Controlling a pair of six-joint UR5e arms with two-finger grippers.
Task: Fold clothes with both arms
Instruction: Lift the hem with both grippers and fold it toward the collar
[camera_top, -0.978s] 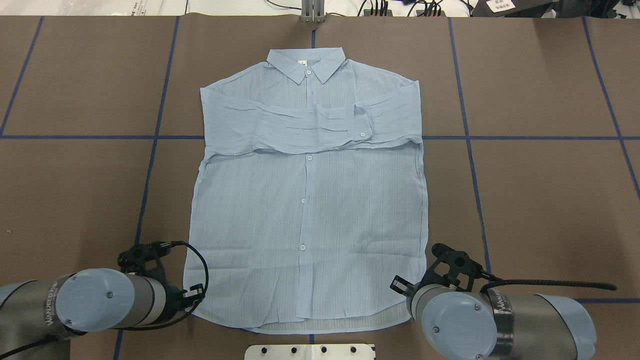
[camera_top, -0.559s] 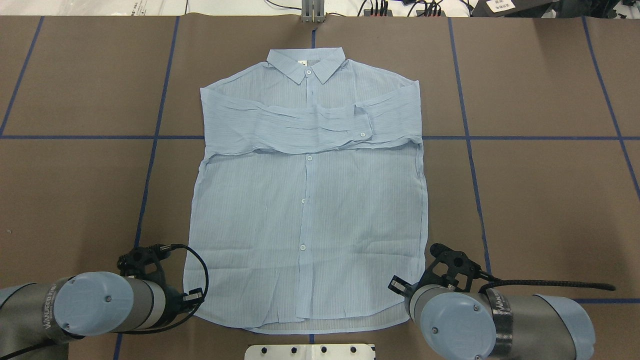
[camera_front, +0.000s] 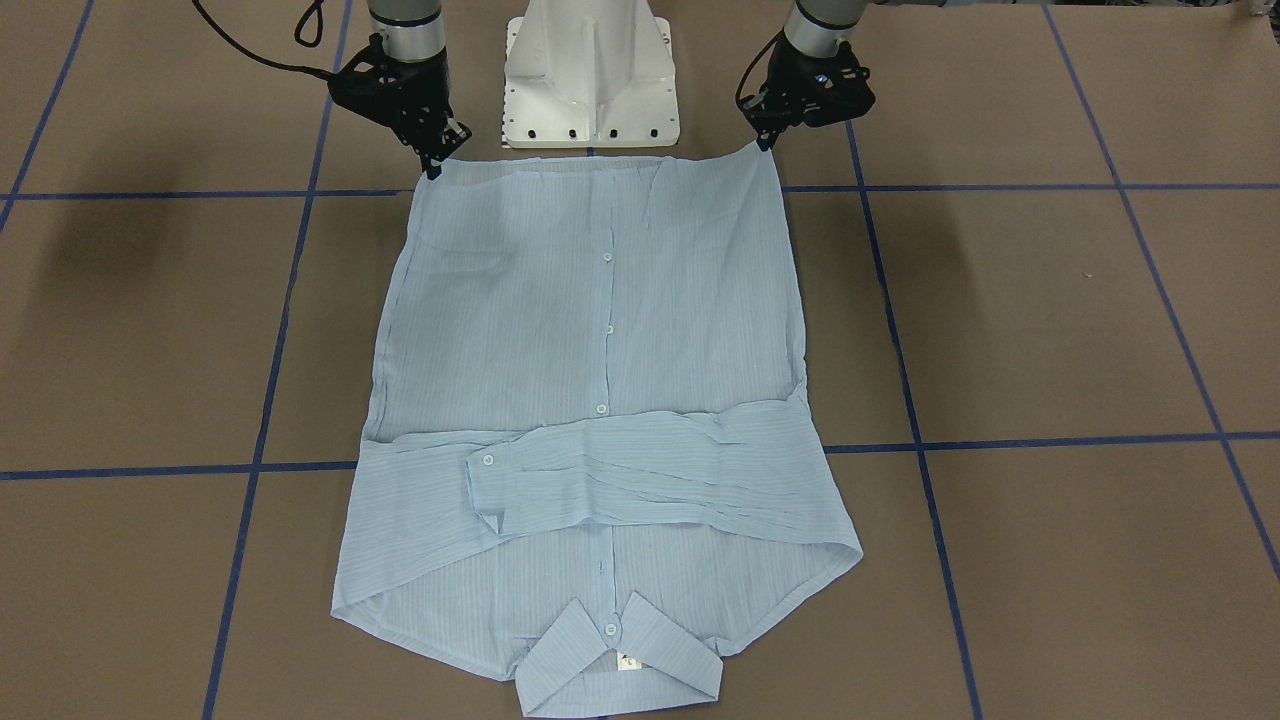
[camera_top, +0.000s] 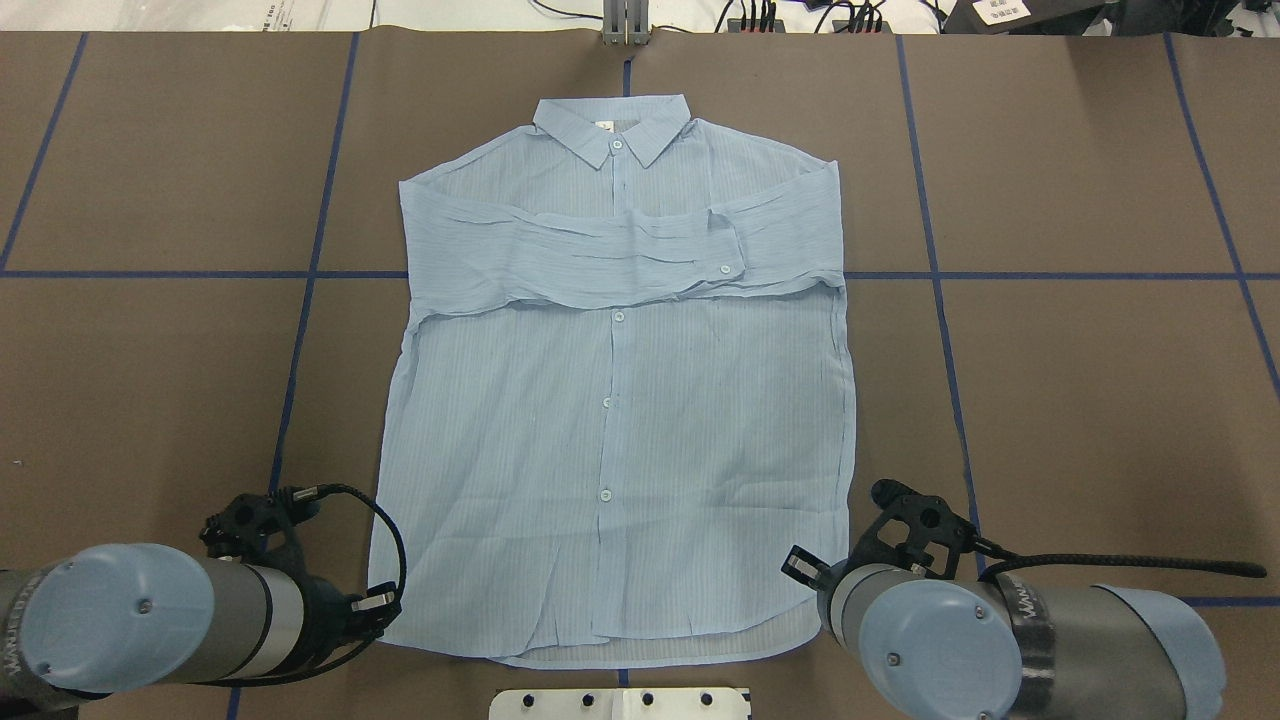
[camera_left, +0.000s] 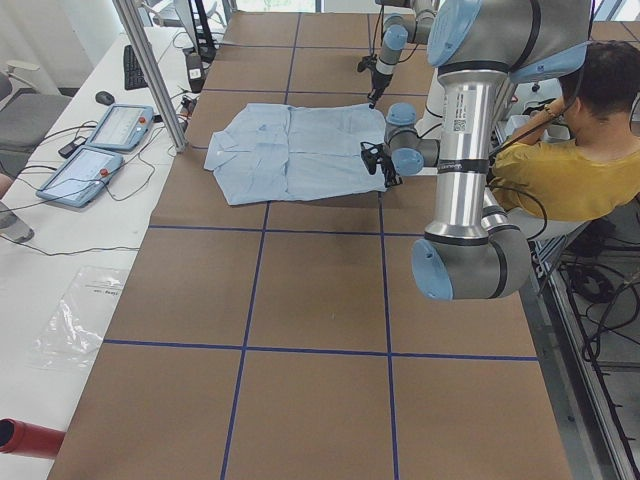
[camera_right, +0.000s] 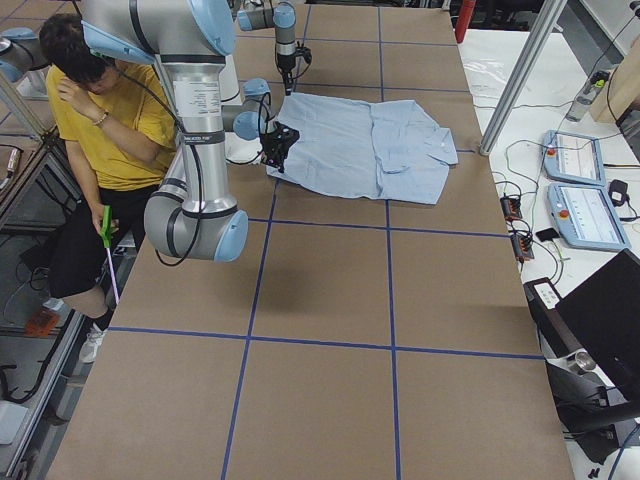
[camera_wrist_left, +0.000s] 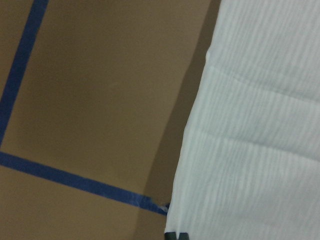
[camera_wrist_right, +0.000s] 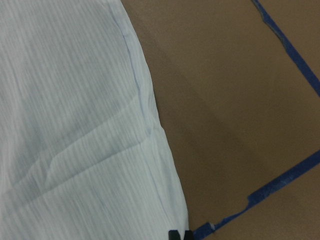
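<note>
The light blue striped shirt (camera_top: 610, 420) lies flat on the brown table, buttons up, collar at the far side, both sleeves folded across the chest. It also shows in the front-facing view (camera_front: 600, 300). My left gripper (camera_top: 378, 603) (camera_front: 765, 143) is at the near-left hem corner, my right gripper (camera_top: 797, 570) (camera_front: 432, 168) at the near-right hem corner. In each wrist view the fabric (camera_wrist_left: 250, 150) (camera_wrist_right: 75, 125) runs down to dark fingertips that sit close together at the bottom edge. Both grippers look shut on the hem corners.
The white pedestal base (camera_front: 590, 80) stands just behind the hem. Blue tape lines (camera_top: 310, 275) cross the table. A person in a yellow top (camera_left: 560, 170) sits behind the robot. Control pendants (camera_left: 100, 140) and a metal post (camera_left: 150, 70) stand beyond the collar side.
My left arm has risen, lifting its hem corner, and the shirt's left edge has shifted slightly with it. The right arm has barely moved.
</note>
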